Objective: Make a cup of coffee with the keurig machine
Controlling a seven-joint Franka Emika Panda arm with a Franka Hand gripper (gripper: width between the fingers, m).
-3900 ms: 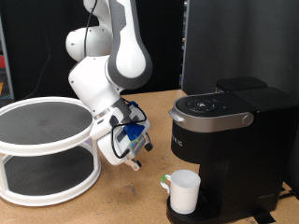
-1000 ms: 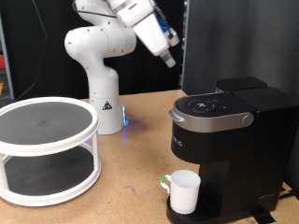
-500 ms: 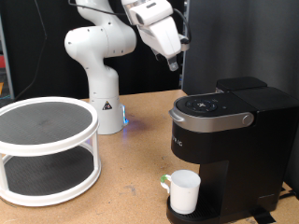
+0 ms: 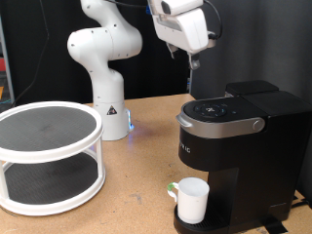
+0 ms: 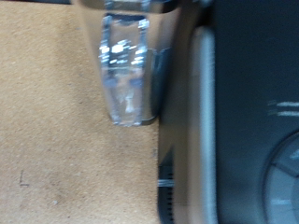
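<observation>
Keurig machine (image 4: 237, 136), matte black, boxy, beneath gripper (image 4: 194, 64).

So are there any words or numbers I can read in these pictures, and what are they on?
"RIG": pale letters running down the front of the keurig machine, the end of a longer word cut off by its edge.
Marks on the machine's round top panel: too small to read.
Wrist view: too blurred, nothing readable.
The cup and the gripper carry no readable text.

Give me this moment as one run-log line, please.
gripper: above keurig machine, nothing seen held | lid: closed | cup: on drip tray
</observation>
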